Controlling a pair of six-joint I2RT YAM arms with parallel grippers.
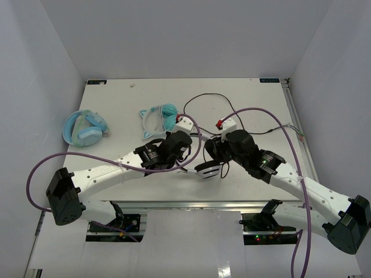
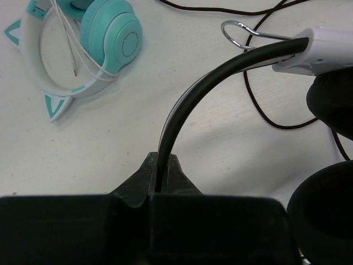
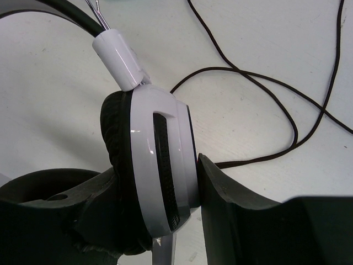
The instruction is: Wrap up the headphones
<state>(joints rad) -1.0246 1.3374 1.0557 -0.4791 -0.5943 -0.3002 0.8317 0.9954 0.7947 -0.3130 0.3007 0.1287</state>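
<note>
Arms both reach inward from the near edge, meeting over the middle of the white table (image 1: 116, 110). Left gripper (image 2: 161, 168) is pinched tight on the thin black headband (image 2: 185, 99) of the black-and-white over-ear headphones (image 1: 208, 169). Right gripper (image 3: 159, 179) clamps one white oval earcup (image 3: 165, 138) between its fingers. Beyond them, the long thin black cable (image 3: 223, 68) trails loose across the tabletop.

Colours: headphones (image 3: 160, 160) — white earcup, black pad, black headband; cable (image 3: 265, 83) black. Cat-ear headphones (image 2: 110, 33) teal, white band. Chunky headphones (image 1: 84, 128) — light blue. Table (image 1: 145, 92) white.
</note>
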